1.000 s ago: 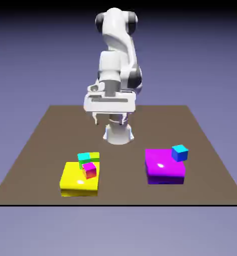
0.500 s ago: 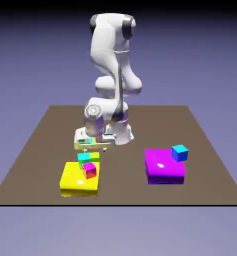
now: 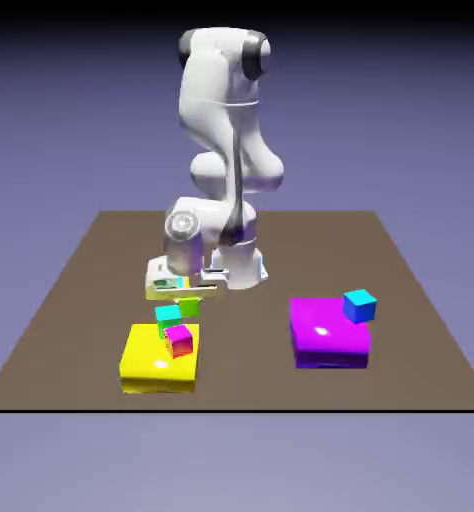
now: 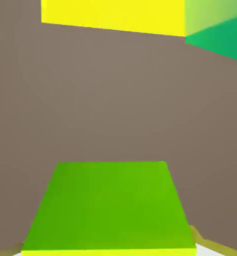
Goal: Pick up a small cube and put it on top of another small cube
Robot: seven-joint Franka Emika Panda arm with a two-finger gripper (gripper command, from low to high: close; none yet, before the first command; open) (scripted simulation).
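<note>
The gripper (image 3: 188, 296) was clamped on the small cube (image 3: 189, 307), apparently just off the worktop (image 3: 81, 290). Best to lift it straight, then centre it over another small cube (image 3: 180, 341) on the yellow block (image 3: 146, 360).

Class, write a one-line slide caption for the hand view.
Hand view: the green cube fills the lower frame at the pincer, with brown table beyond and the yellow block's edge at the top.

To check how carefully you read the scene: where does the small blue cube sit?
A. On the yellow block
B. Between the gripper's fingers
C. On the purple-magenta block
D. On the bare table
C: in the exterior view the blue cube rests on a far corner of the purple-magenta block.
</note>
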